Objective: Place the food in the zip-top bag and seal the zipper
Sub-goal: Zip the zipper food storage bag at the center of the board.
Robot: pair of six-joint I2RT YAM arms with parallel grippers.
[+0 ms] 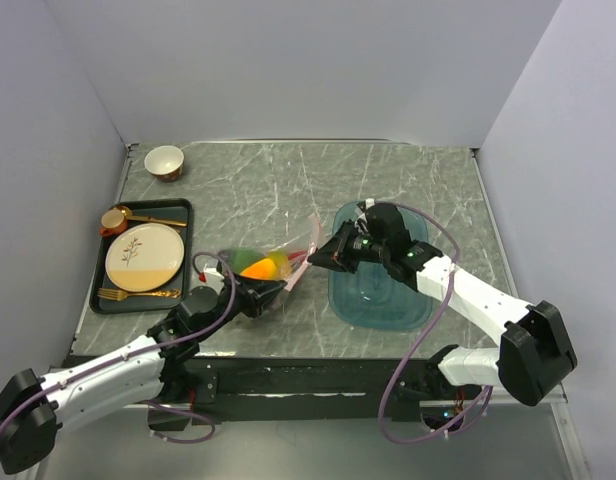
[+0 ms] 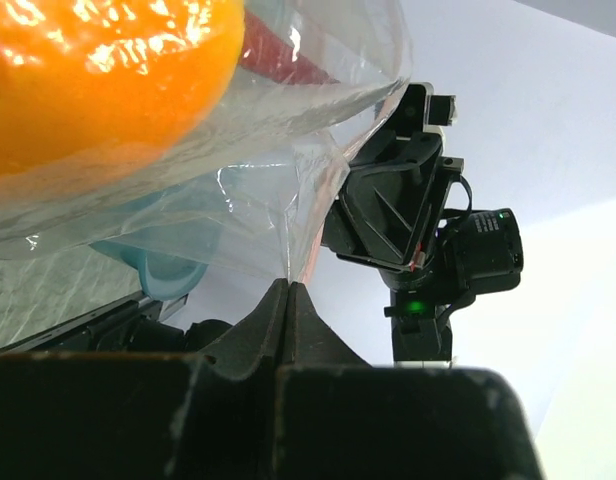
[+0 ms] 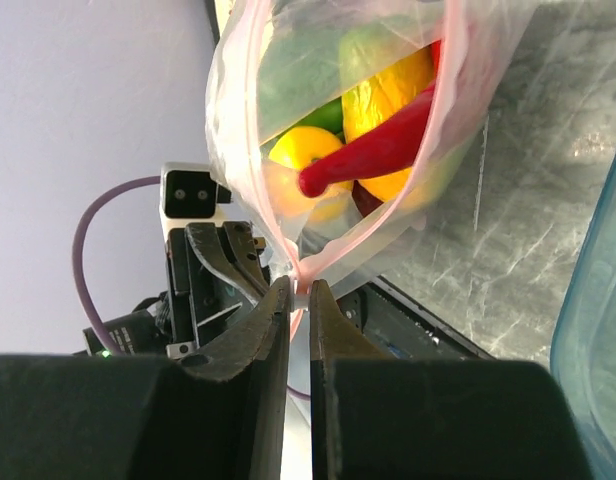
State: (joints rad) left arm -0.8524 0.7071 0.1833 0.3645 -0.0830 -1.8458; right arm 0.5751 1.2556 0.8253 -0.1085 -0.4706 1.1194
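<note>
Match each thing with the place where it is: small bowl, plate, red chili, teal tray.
Things:
1 small bowl
2 plate
3 red chili
4 teal tray

Places:
A inside the clear bag
B on the black tray
C on the right half of the table
D at the far left corner of the table

Pairs: 1-D, 2-B, 3-A, 4-C

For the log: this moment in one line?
food: in zip-top bag | left end effector: shut on bag | right end effector: shut on zipper | zipper: unsealed
</note>
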